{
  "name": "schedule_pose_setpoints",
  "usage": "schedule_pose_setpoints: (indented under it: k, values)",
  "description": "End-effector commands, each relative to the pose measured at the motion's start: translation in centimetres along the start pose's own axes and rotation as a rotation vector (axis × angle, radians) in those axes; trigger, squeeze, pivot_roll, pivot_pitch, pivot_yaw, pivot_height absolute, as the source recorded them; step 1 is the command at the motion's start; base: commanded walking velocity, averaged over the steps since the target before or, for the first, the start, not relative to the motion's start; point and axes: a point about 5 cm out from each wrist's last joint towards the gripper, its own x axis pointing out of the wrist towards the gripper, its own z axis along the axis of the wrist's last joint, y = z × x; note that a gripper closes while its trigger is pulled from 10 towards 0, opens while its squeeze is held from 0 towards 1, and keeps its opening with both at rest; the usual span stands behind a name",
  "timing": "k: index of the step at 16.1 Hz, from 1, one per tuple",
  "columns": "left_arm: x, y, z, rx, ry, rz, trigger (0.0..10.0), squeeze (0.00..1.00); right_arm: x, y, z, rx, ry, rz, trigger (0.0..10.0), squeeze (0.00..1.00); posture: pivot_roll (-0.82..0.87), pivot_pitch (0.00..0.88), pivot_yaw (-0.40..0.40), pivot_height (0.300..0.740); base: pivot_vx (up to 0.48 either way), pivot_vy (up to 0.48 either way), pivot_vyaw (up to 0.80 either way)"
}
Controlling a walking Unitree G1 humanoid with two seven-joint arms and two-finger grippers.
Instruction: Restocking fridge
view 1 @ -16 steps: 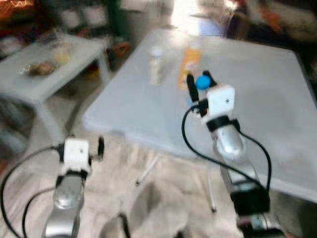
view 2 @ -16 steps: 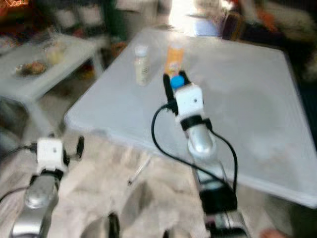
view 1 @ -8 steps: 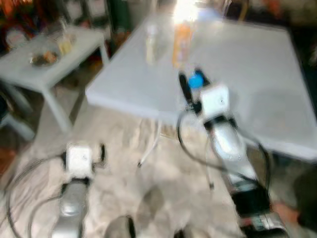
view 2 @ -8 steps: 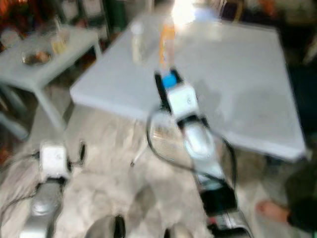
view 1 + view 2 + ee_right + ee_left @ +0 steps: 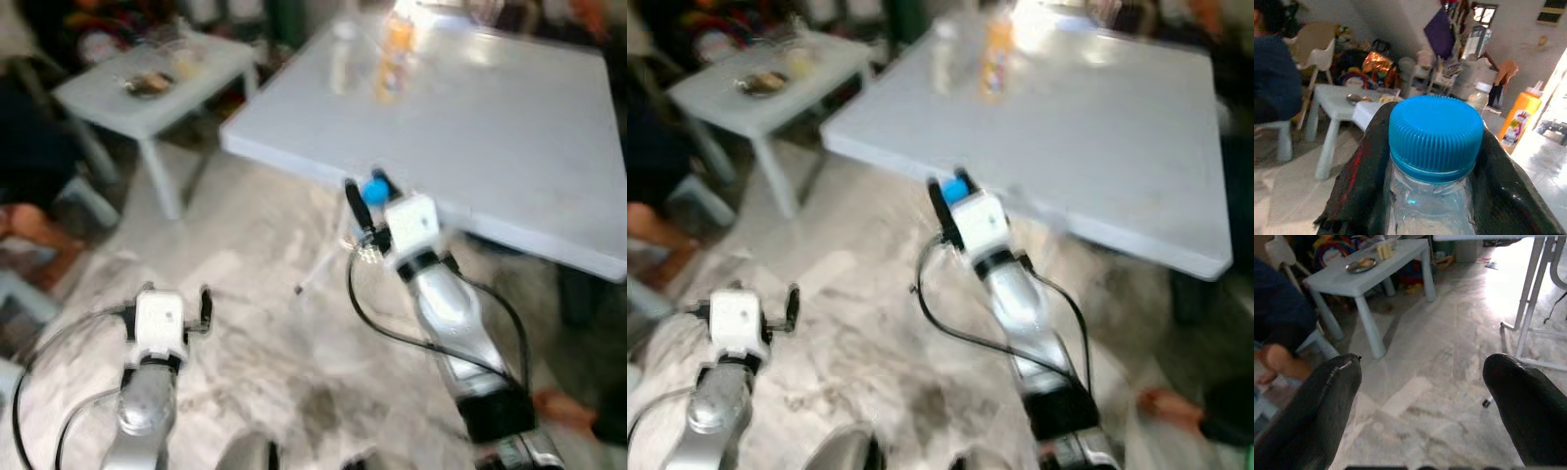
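Observation:
My right gripper (image 5: 364, 196) is shut on a clear water bottle with a blue cap (image 5: 375, 188), held just off the near edge of the large white table (image 5: 509, 117). In the right wrist view the blue cap (image 5: 1436, 134) stands between the two black fingers (image 5: 1359, 181). On the table's far side stand an orange bottle (image 5: 395, 59) and a pale bottle (image 5: 343, 59). My left gripper (image 5: 174, 296) hangs low over the marble floor, open, with nothing between its fingers (image 5: 1327, 401).
A small white side table (image 5: 186, 93) with a plate (image 5: 147, 83) stands to the left. A person in dark blue (image 5: 29, 147) sits beside it, one foot (image 5: 29, 230) on the floor. Another foot (image 5: 558, 403) shows at the lower right. The large table's metal legs (image 5: 1528, 293) stand ahead.
The camera has pulled back and turned, so the table now lies farther off and more floor shows. My right gripper still holds the bottle; the left arm hangs as before.

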Motion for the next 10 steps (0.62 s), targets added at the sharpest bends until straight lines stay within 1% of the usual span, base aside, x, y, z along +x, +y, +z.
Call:
schedule_pose_setpoints:
  k: [1,3,4,5,6,7,10]
  values:
    - [-0.1,0.3,-0.1,0.019,0.002,0.002,10.0,0.0,-0.3,0.0,0.1,0.012,-0.009,-0.004,10.0,0.0,-0.02,0.085,0.009,0.74,0.0,0.0,0.8]
    - [-0.3,0.7,-0.4,0.047,0.019,0.007,10.0,0.0,-1.0,0.2,-0.6,0.007,0.016,0.001,10.0,0.0,-0.02,0.087,0.006,0.74,0.0,0.0,0.8]
    - [-0.4,1.0,-0.7,0.043,0.029,0.014,10.0,0.0,-1.4,0.2,-1.0,-0.003,0.028,0.005,10.0,0.0,-0.02,0.087,0.005,0.74,0.0,0.0,0.8]
    - [-0.7,2.2,-1.0,0.055,0.038,0.038,10.0,0.0,-2.2,0.2,-1.6,-0.03,0.051,0.021,10.0,0.0,-0.02,0.087,0.005,0.74,0.0,0.0,0.8]
    - [-0.9,2.8,-1.3,0.063,0.042,0.044,10.0,0.0,-2.9,-0.1,-2.2,-0.028,0.076,0.019,10.0,0.0,-0.02,0.09,0.006,0.74,0.0,0.0,0.8]
    - [-0.9,3.0,-1.3,0.066,0.046,0.046,10.0,0.0,-3.1,-0.2,-2.4,-0.029,0.087,0.02,10.0,0.0,-0.01,0.093,0.006,0.74,0.0,0.0,0.8]
    - [-0.4,2.1,-1.1,0.071,0.033,0.017,10.0,0.0,-2.6,0.0,-2.4,-0.039,0.082,0.025,10.0,0.0,-0.02,0.092,0.012,0.74,0.0,-0.39,0.8]
